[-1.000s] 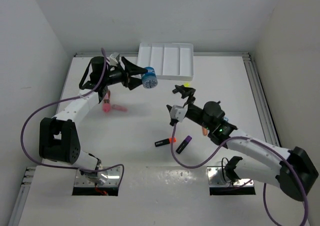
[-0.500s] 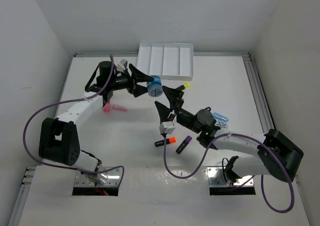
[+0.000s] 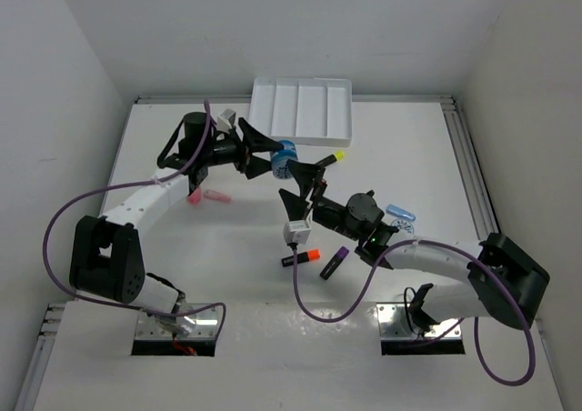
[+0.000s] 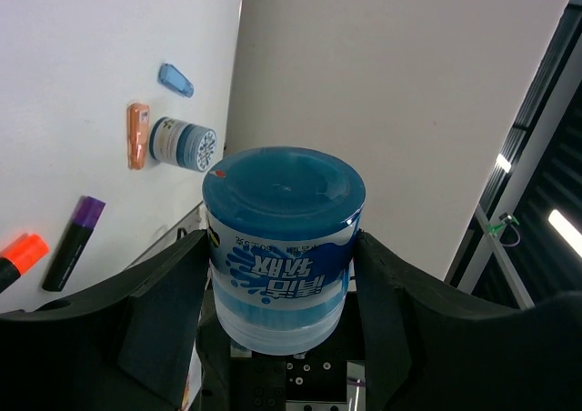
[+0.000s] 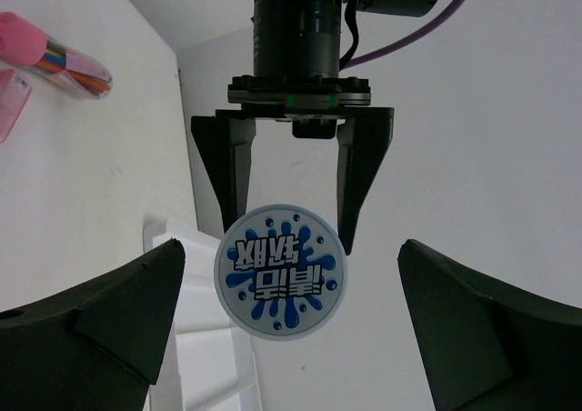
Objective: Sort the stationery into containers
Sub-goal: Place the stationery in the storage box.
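Left claw (image 3: 275, 159), raised level, clamps a blue round piece (image 3: 285, 160) before the wide-open right claw (image 3: 304, 182).

you lose most of the orange highlighter (image 4: 16, 258) off the view's edge, down left of the left tool (image 4: 282, 256).

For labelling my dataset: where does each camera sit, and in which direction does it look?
Top external: above and behind the bases, looking down on the table; the left arm and right arm show.
Left wrist: on the left arm, looking along its fingers at the blue tub they clamp.
Right wrist: on the right arm, facing the left gripper between its own open fingers.
Shared: both wrist views show the same blue tub, from different sides.
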Tool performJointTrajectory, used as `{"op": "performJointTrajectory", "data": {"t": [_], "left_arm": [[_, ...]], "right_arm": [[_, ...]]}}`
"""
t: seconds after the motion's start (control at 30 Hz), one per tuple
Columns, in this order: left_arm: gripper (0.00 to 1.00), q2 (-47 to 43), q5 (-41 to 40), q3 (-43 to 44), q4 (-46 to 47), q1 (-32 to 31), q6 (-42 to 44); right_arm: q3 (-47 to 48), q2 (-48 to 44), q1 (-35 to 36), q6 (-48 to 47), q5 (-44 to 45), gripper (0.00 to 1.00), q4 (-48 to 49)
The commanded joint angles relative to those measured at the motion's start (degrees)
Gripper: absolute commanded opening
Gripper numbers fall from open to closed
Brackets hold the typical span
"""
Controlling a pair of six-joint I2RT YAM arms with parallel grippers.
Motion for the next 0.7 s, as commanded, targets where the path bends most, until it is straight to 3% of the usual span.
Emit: {"op": "performJointTrajectory", "data": {"t": [0.0,0.17,0.33,0.67], "left_arm": [[0.00,-3.48,1.09,0.61,2.86,-1.01,-0.46],[0.00,-4.01,1.62,0.00,2.86,-1.19,-0.73],[0.00,-4.27,2.15,-0.18,2.86,-1.36,-0.81],[0.00,-5.94,2.76,-3.25,3.74,-2.86,-1.08]], "right_arm": [[3.37,-0.32,0.26,-0.38,-0.71,0.99,-2.42],[3.64,1.17,-1.23,-1.96,-2.04,0.98,-1.81],[3.20,1.62,-2.37,-2.75,-3.70,0.87,-0.49],[1.70,2.06,-4.40,-3.81,-7.74,0.80,1.97]]}}
